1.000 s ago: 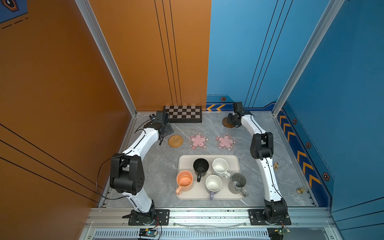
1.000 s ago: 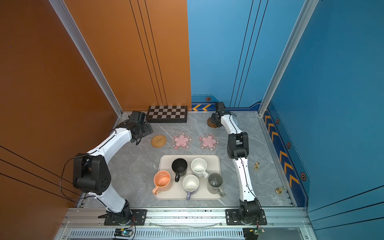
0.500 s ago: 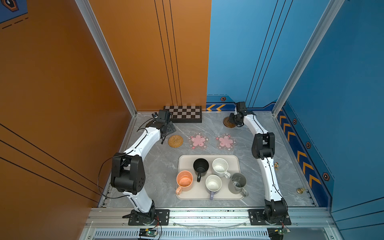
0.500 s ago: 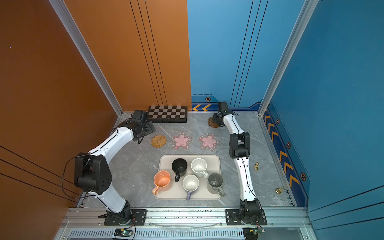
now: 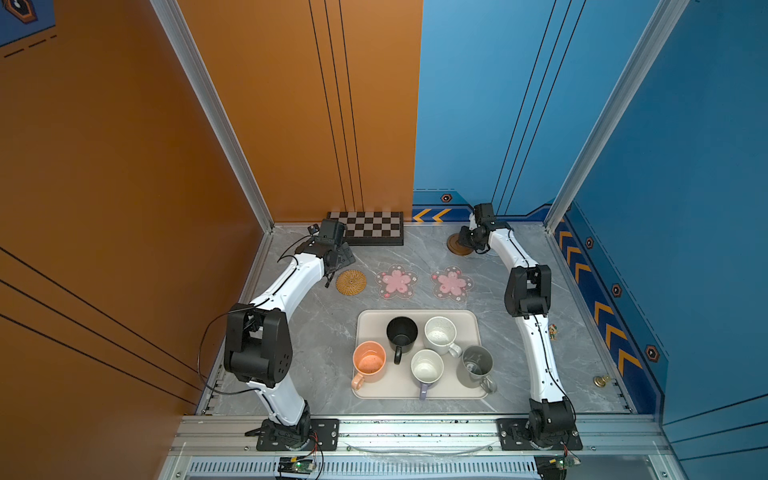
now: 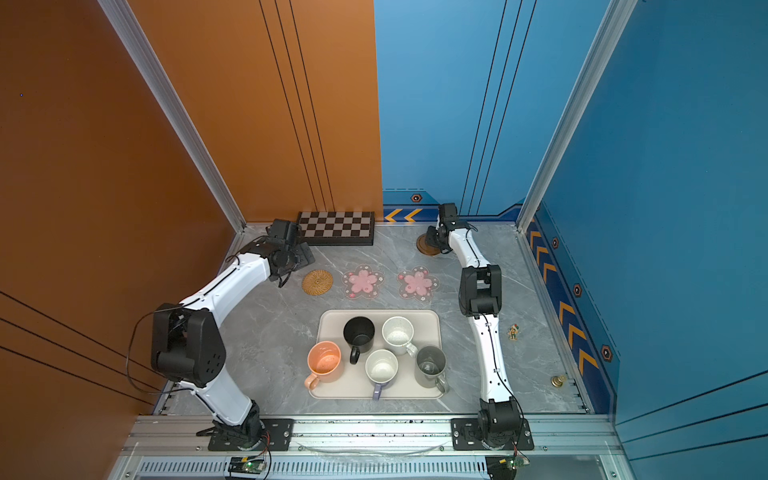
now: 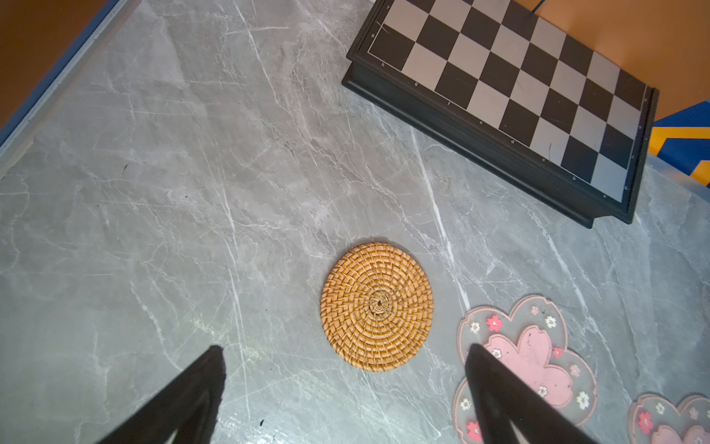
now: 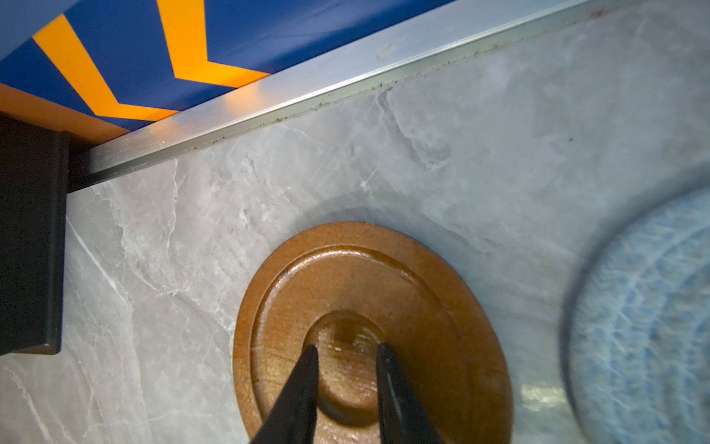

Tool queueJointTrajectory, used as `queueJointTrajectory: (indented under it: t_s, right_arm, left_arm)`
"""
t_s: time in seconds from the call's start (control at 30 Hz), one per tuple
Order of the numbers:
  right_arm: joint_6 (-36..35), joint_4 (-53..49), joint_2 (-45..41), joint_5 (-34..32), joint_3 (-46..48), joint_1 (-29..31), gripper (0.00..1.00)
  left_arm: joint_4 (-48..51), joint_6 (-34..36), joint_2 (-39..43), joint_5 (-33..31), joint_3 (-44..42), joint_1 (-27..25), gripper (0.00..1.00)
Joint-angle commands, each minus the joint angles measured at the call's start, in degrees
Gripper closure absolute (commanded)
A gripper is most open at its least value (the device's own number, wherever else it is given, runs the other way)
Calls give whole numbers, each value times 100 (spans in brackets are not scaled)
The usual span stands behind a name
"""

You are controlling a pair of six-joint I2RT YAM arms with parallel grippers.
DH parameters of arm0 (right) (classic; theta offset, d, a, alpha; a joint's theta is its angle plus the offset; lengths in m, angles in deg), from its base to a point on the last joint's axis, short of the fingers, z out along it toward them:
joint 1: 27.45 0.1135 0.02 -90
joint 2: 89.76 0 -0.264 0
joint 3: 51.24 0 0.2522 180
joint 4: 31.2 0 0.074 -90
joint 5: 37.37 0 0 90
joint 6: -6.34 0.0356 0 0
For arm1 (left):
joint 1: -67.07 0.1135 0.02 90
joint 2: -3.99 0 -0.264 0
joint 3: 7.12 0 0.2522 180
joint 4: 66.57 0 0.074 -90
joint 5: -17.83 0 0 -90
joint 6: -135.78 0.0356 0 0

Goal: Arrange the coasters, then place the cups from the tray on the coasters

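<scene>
Right wrist view puts me almost on top of the right gripper. Its two black fingers stand a narrow way apart, tips down on the dark brown wooden coaster, one at each side of its round centre. Whether they pinch that centre or only press on it, I cannot tell. The coaster lies flat on the marble table near the back rail. Just beside it, blurred at the edge of the view, is the grey-blue coaster. Both sit well apart from the other mats, which I take to be why this arm reaches so far back: these two have yet to join the line.

Across the table the left gripper hangs with its jaws spread wide and nothing in them. The rattan coaster lies flat on the marble between the finger tips as the wrist camera sees it. To my eye that mat is already where it belongs.

In both top views the rattan mat and the two pink blossom coasters make a row between the chessboard and the tray, probably so each mug has only a short trip. The black cup, white speckled cup, peach cup, lavender cup and grey cup all stand upright on the tray, none yet on a coaster.
</scene>
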Motion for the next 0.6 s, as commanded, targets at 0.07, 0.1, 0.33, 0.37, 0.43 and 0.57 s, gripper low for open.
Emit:
queueJointTrajectory:
  t_s: [0.07,0.1,0.33,0.37,0.43,0.57]
  right_arm:
    - [-100,-279,-82,290,52,37,69]
    - [-76,-210,-141,329,82,46,69]
    - [90,308,-820,430,684,129,64]
    - [83,309,-920,437,741,145,63]
    - [46,309,-1107,439,880,169,61]
    - [-115,310,-1539,320,1267,256,55]
  left_arm:
    - [7,150,-64,150,225,-68,2]
    - [6,192,-65,176,241,-93,2]
    - [7,231,35,170,222,-129,2]
    - [7,247,69,163,211,-130,2]
    - [-1,256,149,159,179,-130,2]
    - [6,269,343,144,67,-122,2]
